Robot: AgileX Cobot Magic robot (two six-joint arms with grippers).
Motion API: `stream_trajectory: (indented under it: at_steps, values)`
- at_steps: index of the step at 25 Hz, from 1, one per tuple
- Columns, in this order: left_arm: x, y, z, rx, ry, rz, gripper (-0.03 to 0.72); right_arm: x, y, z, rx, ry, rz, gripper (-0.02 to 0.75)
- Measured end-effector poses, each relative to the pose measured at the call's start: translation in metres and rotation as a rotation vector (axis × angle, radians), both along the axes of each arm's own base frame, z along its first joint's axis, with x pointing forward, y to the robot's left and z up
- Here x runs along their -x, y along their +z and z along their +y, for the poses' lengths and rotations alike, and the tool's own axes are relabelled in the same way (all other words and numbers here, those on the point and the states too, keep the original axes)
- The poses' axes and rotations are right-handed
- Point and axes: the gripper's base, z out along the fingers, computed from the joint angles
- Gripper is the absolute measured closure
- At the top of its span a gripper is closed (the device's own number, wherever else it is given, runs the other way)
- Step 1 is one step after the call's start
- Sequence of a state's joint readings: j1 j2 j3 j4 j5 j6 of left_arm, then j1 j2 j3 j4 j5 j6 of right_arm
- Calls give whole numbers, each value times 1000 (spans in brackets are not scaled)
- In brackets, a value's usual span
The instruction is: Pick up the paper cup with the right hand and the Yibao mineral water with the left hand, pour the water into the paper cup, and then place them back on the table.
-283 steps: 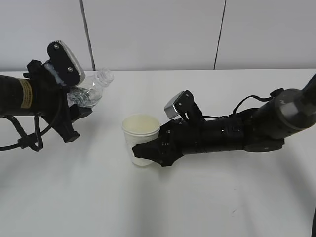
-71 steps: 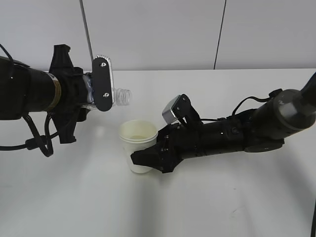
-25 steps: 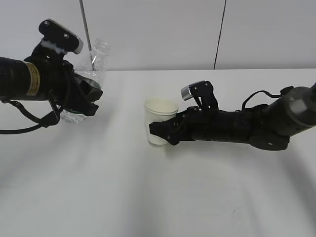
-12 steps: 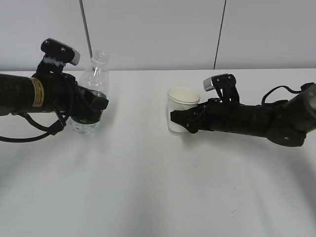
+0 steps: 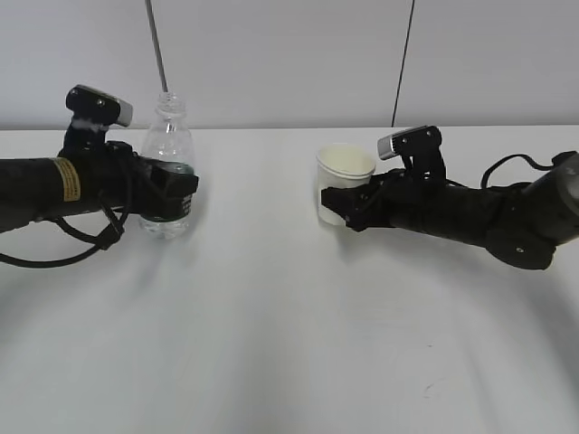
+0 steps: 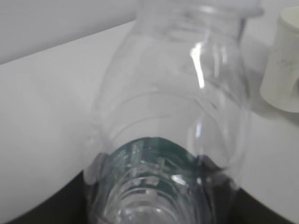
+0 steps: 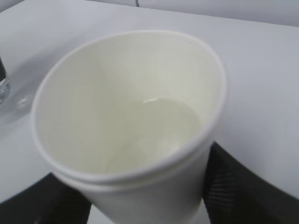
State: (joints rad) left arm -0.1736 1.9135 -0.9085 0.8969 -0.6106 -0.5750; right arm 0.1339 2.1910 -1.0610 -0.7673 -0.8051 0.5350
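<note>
The Yibao mineral water [image 5: 167, 149] stands upright and capless at the left, its base at table level. My left gripper [image 5: 168, 193] is shut on its dark green label band. In the left wrist view the clear ribbed bottle [image 6: 177, 93] fills the frame between the dark fingers [image 6: 42, 205]. The paper cup [image 5: 344, 181] is upright right of centre, and my right gripper [image 5: 349, 204] is shut round its lower wall. In the right wrist view the cup [image 7: 126, 84] has a little water [image 7: 161, 123] in its bottom, with black fingers [image 7: 245, 186] on both sides. I cannot tell whether either base touches the table [image 5: 271, 316].
A pale wall with two dark vertical seams [image 5: 403, 63] rises behind the table's far edge. The bottle and the cup stand apart, with bare white tabletop between them and in front. Faint scuff marks [image 5: 425, 387] lie near the front right.
The bottle has come upright and gone down to table level at the left. The right arm has carried the cup to the right and back, so the two stand farther apart.
</note>
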Motion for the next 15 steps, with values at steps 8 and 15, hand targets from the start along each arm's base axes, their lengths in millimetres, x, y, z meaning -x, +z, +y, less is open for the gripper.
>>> stream_trajectory:
  at_steps: [8, 15]
  values:
    - [-14, -18, 1, 105, 87, -94, 335, -6, 2, -6, 7, -86, -42, 232]
    - [-18, -41, 1, 167, 112, -138, 335, -11, 3, -14, 11, -191, -56, 232]
